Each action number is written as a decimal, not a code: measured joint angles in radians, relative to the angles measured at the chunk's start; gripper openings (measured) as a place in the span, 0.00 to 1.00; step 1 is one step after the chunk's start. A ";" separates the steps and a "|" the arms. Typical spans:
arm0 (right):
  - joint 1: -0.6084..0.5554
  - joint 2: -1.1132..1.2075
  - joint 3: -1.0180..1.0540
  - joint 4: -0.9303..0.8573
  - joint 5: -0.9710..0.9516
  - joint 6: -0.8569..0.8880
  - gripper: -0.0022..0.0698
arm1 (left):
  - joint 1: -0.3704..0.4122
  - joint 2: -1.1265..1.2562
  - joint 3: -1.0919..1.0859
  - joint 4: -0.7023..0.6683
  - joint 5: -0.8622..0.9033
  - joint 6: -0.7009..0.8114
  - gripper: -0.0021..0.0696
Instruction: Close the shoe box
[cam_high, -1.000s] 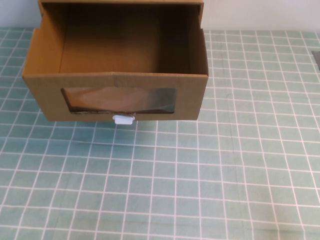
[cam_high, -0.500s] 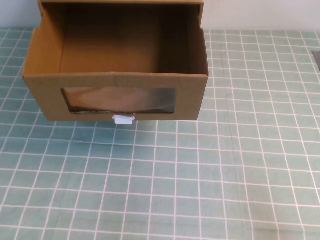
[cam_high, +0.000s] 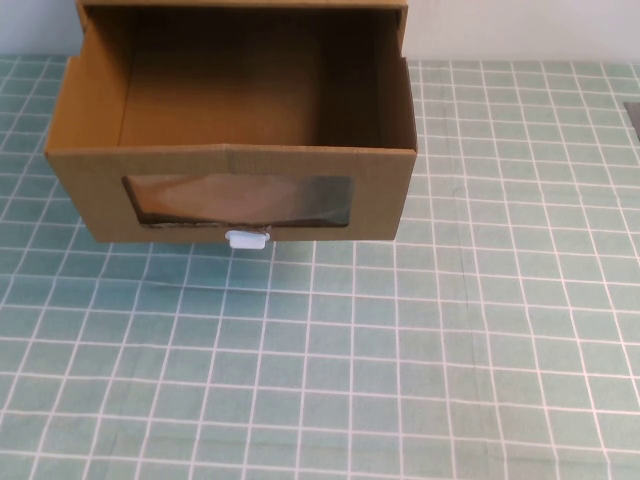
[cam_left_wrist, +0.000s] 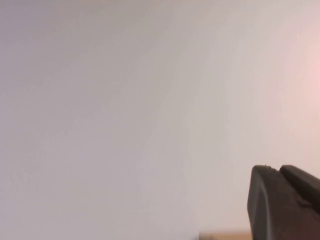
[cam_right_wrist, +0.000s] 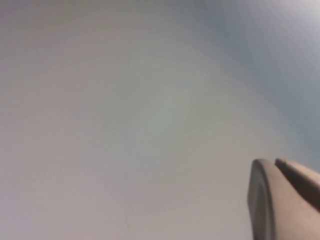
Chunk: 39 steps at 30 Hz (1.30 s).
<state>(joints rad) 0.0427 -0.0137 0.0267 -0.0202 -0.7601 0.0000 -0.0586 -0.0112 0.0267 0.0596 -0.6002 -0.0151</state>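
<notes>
High view: the shoe box (cam_high: 230, 150) sits at the far left-centre of the green gridded mat (cam_high: 400, 360), its drawer pulled out toward the robot and standing open, interior bare and shadowed. The front panel carries a clear window (cam_high: 238, 200) with a white pull tab (cam_high: 246, 239) just below it, at the panel's lower edge. Neither arm appears in this view. Risk, as a judgement: a push placed off-centre on the front panel could skew the drawer in its sleeve and jam it; a push on the window film could dent or tear it; with nothing bracing the sleeve, the whole box may slide back rather than close.

Left wrist view: the left gripper (cam_left_wrist: 287, 202) shows only as a dark fingertip cluster at the corner against a blank pale background, with a sliver of cardboard at the lower edge. The tips appear pressed together, holding nothing.

Right wrist view: the right gripper (cam_right_wrist: 285, 197) likewise shows at the corner against a featureless background, tips appearing together and empty. The box is not visible here.
</notes>
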 joint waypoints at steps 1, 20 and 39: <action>0.000 0.000 0.000 0.008 -0.026 0.021 0.01 | 0.000 0.000 0.000 0.000 -0.036 0.000 0.02; 0.000 0.272 -0.954 0.121 0.777 0.288 0.01 | 0.000 0.226 -0.732 -0.236 0.370 -0.016 0.02; 0.100 1.000 -1.255 0.451 1.572 -0.250 0.01 | 0.000 1.088 -1.276 -0.491 1.018 0.211 0.02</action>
<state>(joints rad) 0.1428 0.9866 -1.2281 0.4306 0.8114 -0.2500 -0.0586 1.0773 -1.2494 -0.4313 0.4173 0.1959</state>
